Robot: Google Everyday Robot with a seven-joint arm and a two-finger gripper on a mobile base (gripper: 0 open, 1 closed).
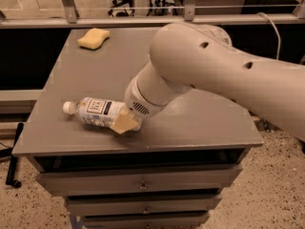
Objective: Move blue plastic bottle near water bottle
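Grey table [95, 61], blue plastic bottle [95, 111] on its side, cap L, gripper [125, 123] at base end, grip can't tell

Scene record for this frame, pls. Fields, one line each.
cabinet top: grey, drawers below
blue plastic bottle: lying on its side, front left, white cap pointing left
water bottle: not visible in this view
sponge: yellow, far left corner
gripper: down at the blue plastic bottle's base end, grasp unclear
arm: reaches in from the right, hides much of the top
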